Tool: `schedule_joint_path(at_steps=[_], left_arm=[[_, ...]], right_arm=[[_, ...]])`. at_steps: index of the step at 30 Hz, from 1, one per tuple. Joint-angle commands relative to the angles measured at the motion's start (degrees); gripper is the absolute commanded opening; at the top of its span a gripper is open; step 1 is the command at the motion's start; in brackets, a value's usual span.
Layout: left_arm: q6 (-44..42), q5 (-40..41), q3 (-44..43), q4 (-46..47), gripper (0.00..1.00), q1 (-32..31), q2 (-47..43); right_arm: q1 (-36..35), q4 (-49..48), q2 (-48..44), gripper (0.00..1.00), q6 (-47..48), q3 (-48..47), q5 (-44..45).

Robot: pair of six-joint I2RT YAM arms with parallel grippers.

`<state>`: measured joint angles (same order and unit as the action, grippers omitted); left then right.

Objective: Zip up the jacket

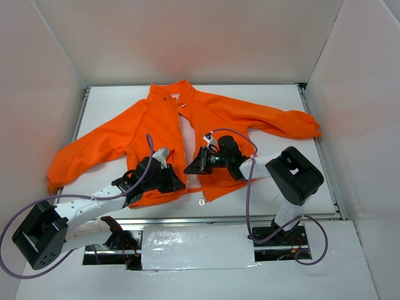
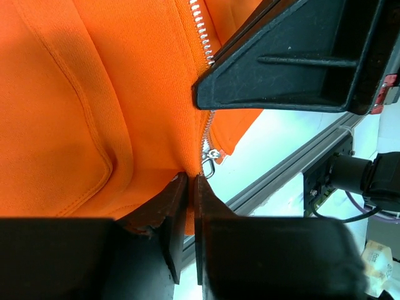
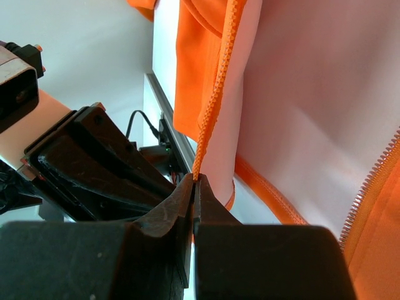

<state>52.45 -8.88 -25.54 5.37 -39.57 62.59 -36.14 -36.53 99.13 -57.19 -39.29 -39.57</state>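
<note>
While the jacket (image 1: 156, 125) is lying open on the table (image 1: 281, 100), collar away from the arms, its hem is seemingly being pinched by the left gripper (image 2: 190, 187) just beside the slider (image 2: 212, 156). The same panel's zipper tape (image 3: 215, 81) is being clamped at its near end by the right gripper (image 3: 195, 184), close alongside.

both arms reach inward, wrists low. left gripper (image 2: 189, 182) pinched nearly closed on the jacket (image 1: 156, 125) hem; right gripper (image 3: 195, 182) clamped on its zipper edge.
</note>
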Motion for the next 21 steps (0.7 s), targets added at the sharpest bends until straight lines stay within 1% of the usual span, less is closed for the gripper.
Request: schedule_joint_path(at_steps=[1, 2, 3, 4, 5, 6, 8, 9, 10, 11, 13, 14, 15, 17, 18, 19, 21], left_arm=[[-0.9, -1.8, 0.7, 4.9, 0.2, -0.2, 0.5], [-0.9, -1.8, 0.7, 5.1, 0.2, -0.2, 0.6], [-0.9, -2.0, 0.8, 5.4, 0.15, -0.2, 0.8], [-0.8, -2.3, 0.8, 5.6, 0.04, -0.2, 0.9], [-0.7, -2.1, 0.8, 5.7, 0.0, -0.2, 1.0], [-0.7, -2.0, 0.9, 5.7, 0.0, -0.2, 0.9], [-0.9, -2.0, 1.1, 6.2, 0.0, -0.2, 0.6], [-0.7, -1.8, 1.3, 6.3, 0.0, -0.2, 0.3], [-0.6, -1.4, 1.5, 6.6, 0.0, -0.2, -0.1], [-0.3, -1.0, 1.9, 6.9, 0.0, -0.2, -0.4], [0.9, -0.5, 2.9, 7.5, 0.0, -0.2, -1.7], [1.5, 0.3, 3.8, 7.9, 0.0, -0.2, -2.5], [3.3, 0.8, 4.3, 8.1, 0.0, -0.2, -2.7], [5.7, 1.9, 6.2, 9.6, 0.0, -0.2, -3.8], [8.2, 2.2, 6.9, 10.3, 0.0, -0.2, -4.1], [9.7, 2.7, 7.6, 10.8, 0.0, -0.2, -4.7], [13.5, 3.7, 10.1, 13.3, 0.0, -0.2, -6.4]], right_arm=[[-0.9, -3.2, 0.9, 0.0, 0.4, -0.9, -2.0], [-0.9, -3.3, 0.9, 0.0, 0.2, -0.9, -2.1], [-0.9, -3.4, 1.0, 0.0, 0.2, -0.9, -2.2], [-0.9, -3.5, 1.0, 0.0, 0.2, -0.9, -2.3], [-0.9, -3.5, 1.0, 0.0, 0.2, -0.9, -2.3], [-0.9, -3.5, 1.1, 0.0, 0.3, -1.0, -2.4], [-0.9, -3.9, 1.2, 0.17, 0.4, -0.8, -3.0], [-0.9, -4.0, 1.2, 0.3, 0.4, -0.5, -3.1], [-0.8, -4.0, 1.2, 0.48, 0.6, -0.3, -3.1], [-0.7, -3.7, 0.8, 0.55, 0.7, 0.1, -3.1], [-0.8, -2.8, -0.5, 0.66, 1.8, 1.1, -1.6], [-0.8, -0.4, -1.9, 0.67, 2.3, 1.3, -0.8], [-0.8, 1.5, -3.0, 0.68, 4.1, 1.5, 1.9], [-0.9, 10.2, -6.6, 0.69, 6.2, 1.2, 5.9], [-1.6, 13.8, -8.1, 0.69, 8.9, 0.5, 11.4], [-2.0, 21.3, -9.5, 0.69, 10.3, 0.1, 14.8], [-4.2, 28.4, -13.6, 0.69, 13.5, -1.3, 21.7]])
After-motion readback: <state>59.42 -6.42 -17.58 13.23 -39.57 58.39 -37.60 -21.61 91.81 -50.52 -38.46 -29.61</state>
